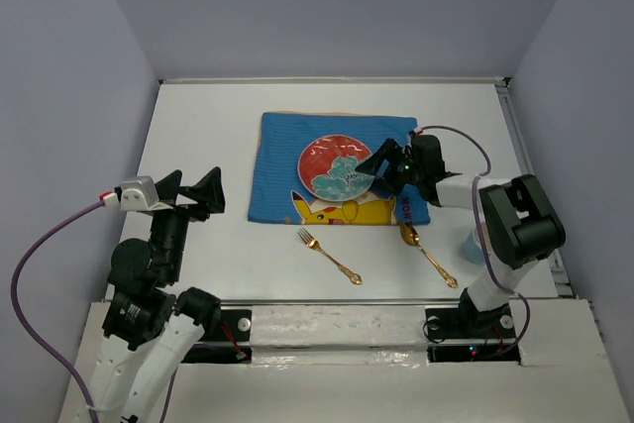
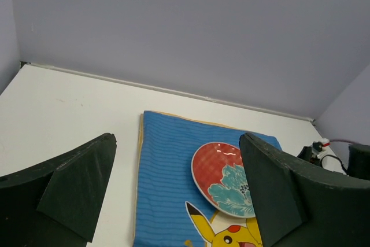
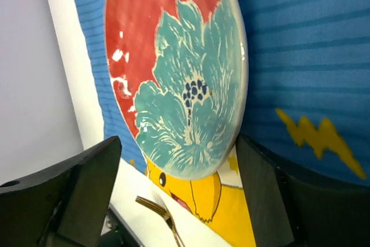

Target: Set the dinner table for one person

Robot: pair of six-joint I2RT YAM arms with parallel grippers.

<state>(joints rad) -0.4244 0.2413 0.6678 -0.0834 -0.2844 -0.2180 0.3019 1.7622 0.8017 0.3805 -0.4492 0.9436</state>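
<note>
Top external view: the right claw [image 1: 372, 173] is down low at the right side of the plate [image 1: 332, 167]. Its two fingers are spread wide apart and are not squeezing anything. From the right wrist view, the rim of the plate sits between the two fingers, and I cannot tell if either one touches it. The plate is red with a blue-green flower, and it lies flat on the blue cloth [image 1: 282, 160] with a yellow cartoon animal on it. The cloth lies in the middle of the table [image 1: 198, 126], which is big, white and plain, with grey-purple walls around it. Just in front of the cloth, on the bare table, lie a gold fork [image 1: 330, 256] on the left and a gold spoon [image 1: 428, 253] on the right, both slanted and well apart. The left claw [image 1: 190, 188] is far off on the left over the bare table, its fingers wide apart with nothing between them
</note>
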